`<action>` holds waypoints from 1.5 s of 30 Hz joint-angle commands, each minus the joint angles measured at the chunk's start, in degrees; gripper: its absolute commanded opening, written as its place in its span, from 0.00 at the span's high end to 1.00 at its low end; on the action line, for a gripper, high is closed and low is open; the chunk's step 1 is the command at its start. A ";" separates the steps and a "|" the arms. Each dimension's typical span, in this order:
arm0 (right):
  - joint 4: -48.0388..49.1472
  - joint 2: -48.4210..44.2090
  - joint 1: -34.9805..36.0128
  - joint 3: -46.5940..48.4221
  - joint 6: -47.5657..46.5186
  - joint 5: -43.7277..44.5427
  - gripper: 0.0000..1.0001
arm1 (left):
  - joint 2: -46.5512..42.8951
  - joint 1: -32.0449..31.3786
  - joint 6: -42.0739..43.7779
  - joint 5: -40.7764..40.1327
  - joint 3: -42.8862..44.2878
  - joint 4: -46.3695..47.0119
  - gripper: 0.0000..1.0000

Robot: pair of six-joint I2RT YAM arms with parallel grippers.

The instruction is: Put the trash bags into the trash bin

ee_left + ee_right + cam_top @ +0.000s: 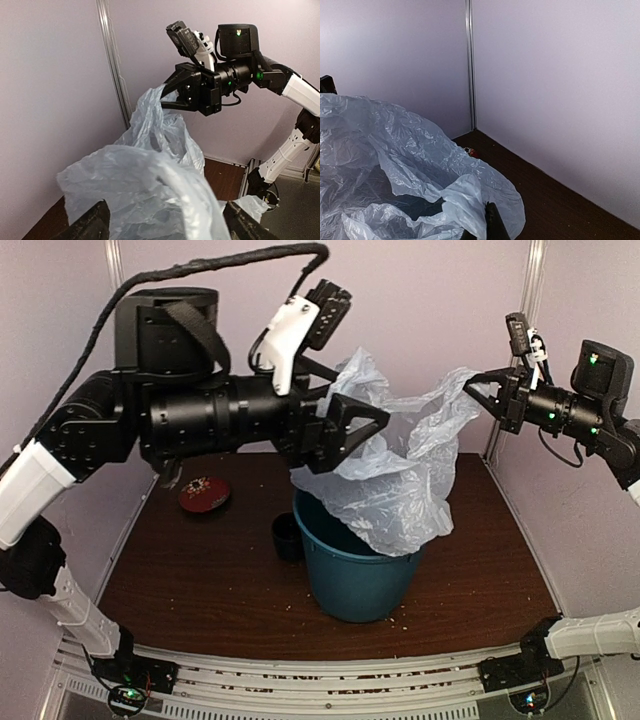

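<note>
The pale blue-grey trash bag (400,465) hangs spread out above the teal trash bin (355,575), and its lower part drapes over the bin's near right rim. My right gripper (478,392) is shut on the bag's upper right edge and holds it high; it also shows in the left wrist view (167,97). In the right wrist view the bag (415,150) bunches at my right gripper (482,222). My left gripper (365,423) is at the bag's upper left with its jaws wide apart. In the left wrist view the bag (145,185) lies between the spread fingers (92,225).
A small dark mug (288,537) stands just left of the bin. A dark red round lid (205,494) lies at the back left of the brown table (190,580). Lilac walls close in the back and both sides.
</note>
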 commanded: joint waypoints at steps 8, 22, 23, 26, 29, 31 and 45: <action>1.82 -0.09 -1.45 -0.53 0.29 0.88 1.00 | -26.84 1.66 0.60 -10.99 -25.82 12.05 0.16; 2.08 -0.32 -2.12 -1.16 0.44 -0.30 1.00 | -20.36 28.38 -7.82 1.53 -31.78 11.33 0.41; 2.19 -0.28 -2.13 -1.19 0.58 -0.48 1.00 | -19.54 30.95 -8.43 6.36 -33.09 13.07 0.47; 2.60 -0.34 -2.27 -1.47 0.89 -0.96 1.00 | -15.77 33.71 -8.40 12.08 -33.20 15.53 0.57; 2.66 -0.13 -2.39 -1.51 1.16 -1.50 1.00 | -10.66 33.86 -8.34 16.29 -31.15 15.52 0.59; 2.70 0.05 -2.43 -1.42 1.32 -1.66 1.00 | -8.28 33.80 -7.98 21.57 -30.58 16.30 0.64; 3.62 0.43 -3.04 -1.13 2.31 -2.44 1.00 | -4.94 22.72 -8.09 25.49 -32.33 15.72 0.69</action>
